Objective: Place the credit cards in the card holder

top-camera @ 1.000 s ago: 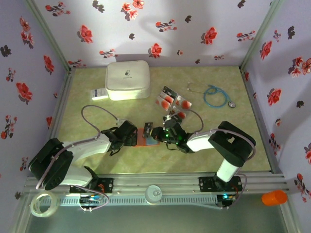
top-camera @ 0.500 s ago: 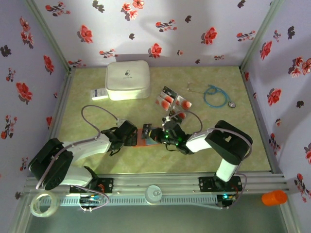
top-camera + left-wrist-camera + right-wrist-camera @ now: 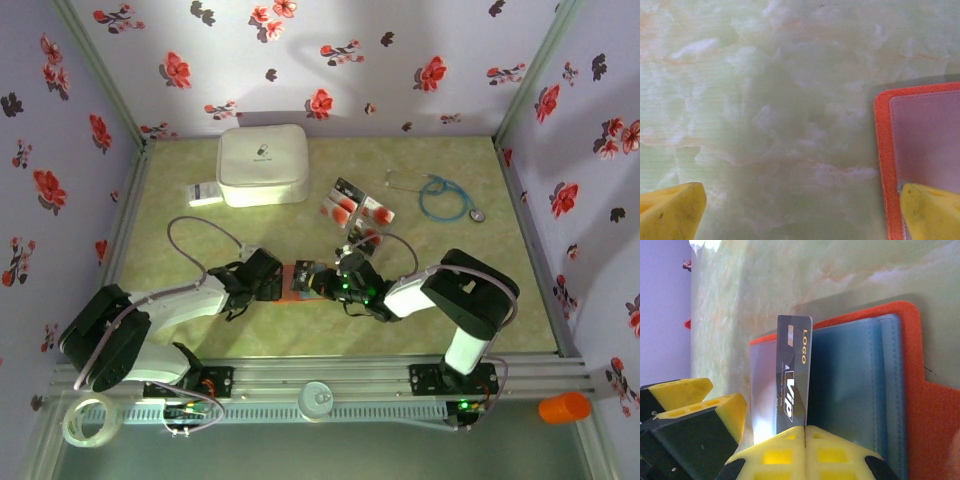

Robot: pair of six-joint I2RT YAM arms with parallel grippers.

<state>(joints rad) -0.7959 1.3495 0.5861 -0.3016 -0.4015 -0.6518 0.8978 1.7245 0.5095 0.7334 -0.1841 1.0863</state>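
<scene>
Grey credit card (image 3: 794, 375) stands pinched in the right gripper (image 3: 805, 432) above the open card holder (image 3: 935, 410) near the desk (image 3: 200, 330) front edge, left gripper (image 3: 800, 207) spread wide, one finger over it.

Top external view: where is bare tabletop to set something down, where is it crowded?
Free: green marbled table between white barcode label and left arm; right front, below blue stethoscope. Crowded: centre, left gripper and right gripper with its grey credit card over the orange-red card holder; more cards behind.
</scene>
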